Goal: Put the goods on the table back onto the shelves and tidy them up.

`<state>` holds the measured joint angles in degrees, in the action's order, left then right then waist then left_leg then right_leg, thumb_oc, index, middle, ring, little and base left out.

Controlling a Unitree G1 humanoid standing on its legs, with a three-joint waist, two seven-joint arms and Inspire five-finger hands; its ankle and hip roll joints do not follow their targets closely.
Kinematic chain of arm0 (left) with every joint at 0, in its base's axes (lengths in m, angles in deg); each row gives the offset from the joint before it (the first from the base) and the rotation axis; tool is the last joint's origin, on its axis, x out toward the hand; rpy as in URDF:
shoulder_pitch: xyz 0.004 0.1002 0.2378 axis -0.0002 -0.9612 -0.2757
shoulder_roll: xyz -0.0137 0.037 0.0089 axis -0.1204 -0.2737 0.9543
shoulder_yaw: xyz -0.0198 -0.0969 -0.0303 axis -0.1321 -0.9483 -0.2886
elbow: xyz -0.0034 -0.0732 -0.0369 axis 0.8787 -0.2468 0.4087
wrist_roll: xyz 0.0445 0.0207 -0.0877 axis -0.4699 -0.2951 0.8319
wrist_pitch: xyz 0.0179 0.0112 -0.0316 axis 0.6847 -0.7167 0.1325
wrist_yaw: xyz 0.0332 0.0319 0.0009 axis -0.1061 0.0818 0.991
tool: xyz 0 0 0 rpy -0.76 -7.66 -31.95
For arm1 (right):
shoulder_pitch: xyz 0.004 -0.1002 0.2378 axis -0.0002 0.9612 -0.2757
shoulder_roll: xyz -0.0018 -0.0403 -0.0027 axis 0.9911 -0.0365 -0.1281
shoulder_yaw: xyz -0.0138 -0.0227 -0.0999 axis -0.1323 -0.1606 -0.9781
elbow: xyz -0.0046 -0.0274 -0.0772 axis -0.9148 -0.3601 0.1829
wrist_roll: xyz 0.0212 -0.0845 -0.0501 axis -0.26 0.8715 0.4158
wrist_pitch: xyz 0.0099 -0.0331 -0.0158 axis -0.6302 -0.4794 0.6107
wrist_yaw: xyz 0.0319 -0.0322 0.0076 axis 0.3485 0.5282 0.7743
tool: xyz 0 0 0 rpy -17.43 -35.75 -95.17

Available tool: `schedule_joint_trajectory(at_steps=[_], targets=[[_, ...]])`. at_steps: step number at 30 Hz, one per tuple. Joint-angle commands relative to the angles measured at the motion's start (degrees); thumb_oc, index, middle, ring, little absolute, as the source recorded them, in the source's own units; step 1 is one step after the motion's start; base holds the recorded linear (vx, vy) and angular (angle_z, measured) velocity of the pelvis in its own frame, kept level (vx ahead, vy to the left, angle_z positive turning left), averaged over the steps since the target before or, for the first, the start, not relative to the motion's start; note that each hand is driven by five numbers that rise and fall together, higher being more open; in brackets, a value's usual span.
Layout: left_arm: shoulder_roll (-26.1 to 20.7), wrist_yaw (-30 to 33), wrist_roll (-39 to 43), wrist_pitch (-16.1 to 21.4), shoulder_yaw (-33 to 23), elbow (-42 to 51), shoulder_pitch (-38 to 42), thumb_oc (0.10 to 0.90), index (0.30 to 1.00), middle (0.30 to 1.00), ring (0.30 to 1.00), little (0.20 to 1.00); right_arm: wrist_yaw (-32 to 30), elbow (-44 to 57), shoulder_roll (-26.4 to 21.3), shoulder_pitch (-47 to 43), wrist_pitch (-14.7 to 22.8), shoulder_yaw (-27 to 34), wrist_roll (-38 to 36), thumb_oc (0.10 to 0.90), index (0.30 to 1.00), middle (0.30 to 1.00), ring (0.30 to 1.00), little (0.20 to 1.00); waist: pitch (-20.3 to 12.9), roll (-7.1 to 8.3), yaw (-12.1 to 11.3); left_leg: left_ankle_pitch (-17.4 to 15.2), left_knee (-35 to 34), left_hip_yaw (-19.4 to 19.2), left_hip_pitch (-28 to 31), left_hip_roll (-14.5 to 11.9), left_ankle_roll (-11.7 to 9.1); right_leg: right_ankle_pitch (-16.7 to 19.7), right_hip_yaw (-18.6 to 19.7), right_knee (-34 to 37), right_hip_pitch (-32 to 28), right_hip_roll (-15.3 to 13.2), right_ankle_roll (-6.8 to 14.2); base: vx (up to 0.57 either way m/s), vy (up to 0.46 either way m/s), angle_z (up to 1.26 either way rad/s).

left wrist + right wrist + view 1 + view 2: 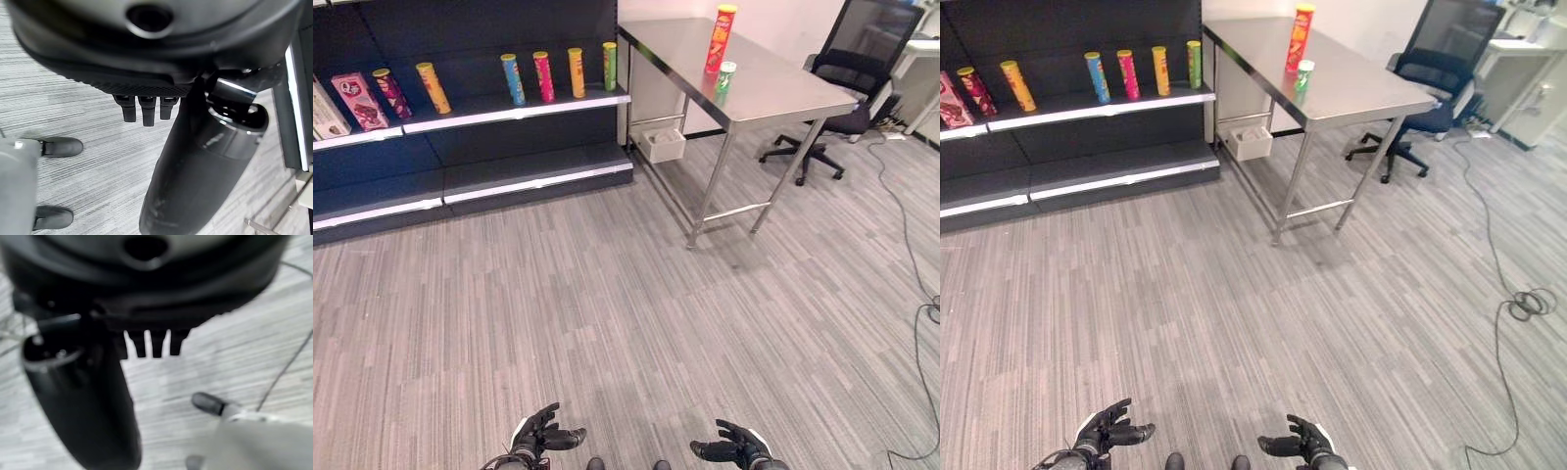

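Observation:
A tall red and orange chip can (720,39) stands on the steel table (773,93) at the far right, and a short green and white can (725,77) stands just in front of it. The dark shelves (509,106) at the far left hold several upright chip cans (544,76) in a row. My left hand (536,437) and right hand (738,451) hang low over the floor, far from the table and shelves. Both are open, fingers relaxed and holding nothing. The left wrist view shows straight fingers (143,110) over carpet, and so does the right wrist view, fingers (155,345).
A pink box and a whitish box stand at the shelf's left end. A white bin (663,144) sits under the table. A black office chair (847,88) is behind the table's right end. A cable (1526,302) coils on the floor at the right. Grey carpet lies between me and the shelves.

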<state>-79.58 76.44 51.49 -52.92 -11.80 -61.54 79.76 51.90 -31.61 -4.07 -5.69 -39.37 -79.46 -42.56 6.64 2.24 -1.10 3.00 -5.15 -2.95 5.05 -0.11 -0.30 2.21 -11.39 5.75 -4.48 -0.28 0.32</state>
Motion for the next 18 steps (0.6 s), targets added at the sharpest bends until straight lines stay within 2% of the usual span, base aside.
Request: schedule_joint_trajectory(at_steps=[1,12,18], targets=[[-0.58,-0.58,-1.72,3.31,1.03,-0.85,5.2,0.8,0.9,0.9,0.9,0.9,0.59,0.44,-2.96,-1.56,1.31,-0.19,-0.36,0.8,0.9,0.9,0.9,0.9,0.41,-0.88,0.4,-3.9,0.15,-0.76,0.99,-0.16,-2.06,-3.11,-2.41,-0.75,-1.64,-2.89,5.6,0.01,-0.005,-0.06],[0.08,-0.85,-2.45,2.67,1.98,-1.62,4.49,0.8,0.9,0.9,0.9,0.9,2.13,1.5,-3.41,-4.59,1.37,-1.42,-2.88,0.8,0.9,0.9,0.9,0.9,0.95,-0.49,-0.77,-3.55,0.15,-0.38,1.16,-0.89,-2.37,-3.75,-2.63,-0.75,-1.66,-2.06,5.19,0.04,-0.038,-0.05],[-0.25,-0.78,-2.71,2.46,2.27,-0.99,4.5,0.8,0.9,0.9,0.9,0.9,2.09,2.74,-3.72,-4.49,1.3,-1.3,-3.09,0.8,0.9,0.9,0.9,0.9,1.01,-0.51,-0.62,-3.37,0.2,-0.14,0.88,-1.25,-2.75,-4.12,-2.9,-0.75,-1.43,-1.57,4.91,0.03,-0.038,0.01]])
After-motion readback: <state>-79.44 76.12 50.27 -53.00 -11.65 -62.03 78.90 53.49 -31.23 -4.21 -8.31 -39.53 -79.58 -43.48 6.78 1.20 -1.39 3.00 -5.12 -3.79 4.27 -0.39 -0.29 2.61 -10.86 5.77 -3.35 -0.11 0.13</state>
